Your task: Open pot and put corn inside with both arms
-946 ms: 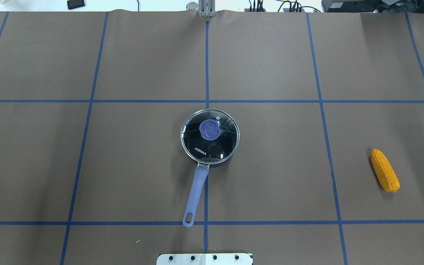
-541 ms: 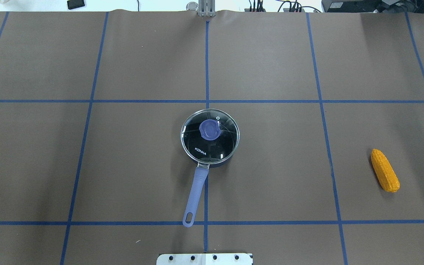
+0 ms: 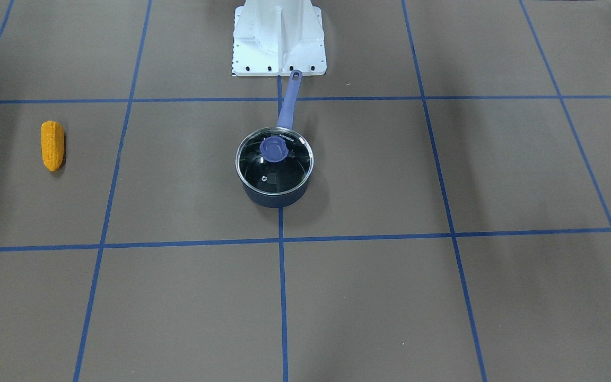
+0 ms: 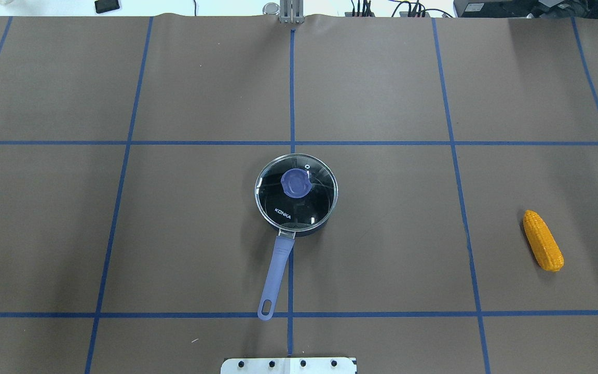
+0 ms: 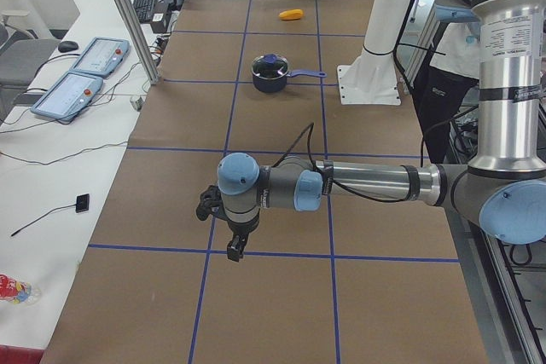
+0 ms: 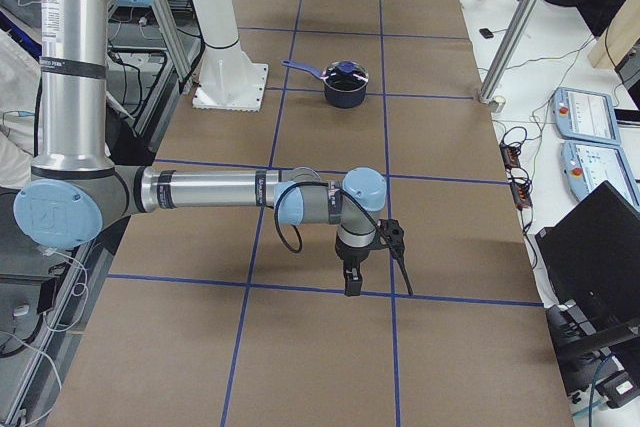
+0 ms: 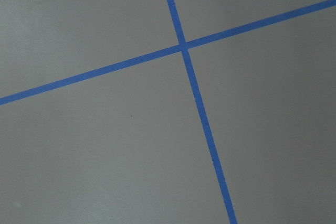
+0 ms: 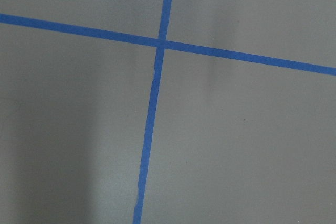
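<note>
Left gripper [image 5: 229, 240] and right gripper [image 6: 365, 267] are seen only from the table ends, so whether the jaws are apart or together cannot be told. Nothing is held by either. Both are in the air over bare paper, well apart from the task items. Only tape crossings are shown by the wrist cameras.

The pot [image 3: 273, 197] is set mid-table with the glass lid [image 4: 309, 202] seated and the handle [image 4: 277, 270] pointed at the base plate [image 3: 279, 48].
- Lid: judged rigid, fragile and slippery at the rim. It is best taken by the blue knob [image 4: 295, 183] and lifted straight up.
- Pot body: likely light enough to be dragged if the lid binds.

The corn [image 4: 542, 240] lies flat on the robot's right, well apart from the pot.
- It is judged light and stiff, with a bumpy skin giving fair friction.
- It is tapered and prone to roll, so a hold across the thick middle is advised.

The table [image 4: 200, 234] is covered in matte brown paper gridded with blue tape. Teach pendants [image 5: 81, 70] lie on a side bench.
</note>
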`<state>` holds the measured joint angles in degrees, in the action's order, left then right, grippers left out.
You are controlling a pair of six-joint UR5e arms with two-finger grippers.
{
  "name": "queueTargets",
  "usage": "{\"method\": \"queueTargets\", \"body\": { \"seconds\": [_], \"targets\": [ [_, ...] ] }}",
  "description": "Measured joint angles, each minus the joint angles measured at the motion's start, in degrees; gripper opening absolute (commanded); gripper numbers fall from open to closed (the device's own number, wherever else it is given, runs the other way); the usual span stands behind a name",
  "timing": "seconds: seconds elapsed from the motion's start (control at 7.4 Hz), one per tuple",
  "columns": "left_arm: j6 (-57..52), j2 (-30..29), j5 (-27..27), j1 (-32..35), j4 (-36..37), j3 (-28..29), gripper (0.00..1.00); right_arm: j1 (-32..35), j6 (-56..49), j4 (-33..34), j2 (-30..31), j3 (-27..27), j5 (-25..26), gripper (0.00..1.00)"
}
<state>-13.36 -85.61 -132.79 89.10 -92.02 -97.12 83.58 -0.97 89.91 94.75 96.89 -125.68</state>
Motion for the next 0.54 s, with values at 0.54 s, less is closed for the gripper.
{"method": "queueTargets", "body": {
  "seconds": [0.54],
  "targets": [
    [-0.04, -6.17, 0.08, -0.12, -6.13, 0.14, 0.98, 0.05, -0.03, -0.04, -0.02, 0.19, 0.06, 1.00]
  ]
}}
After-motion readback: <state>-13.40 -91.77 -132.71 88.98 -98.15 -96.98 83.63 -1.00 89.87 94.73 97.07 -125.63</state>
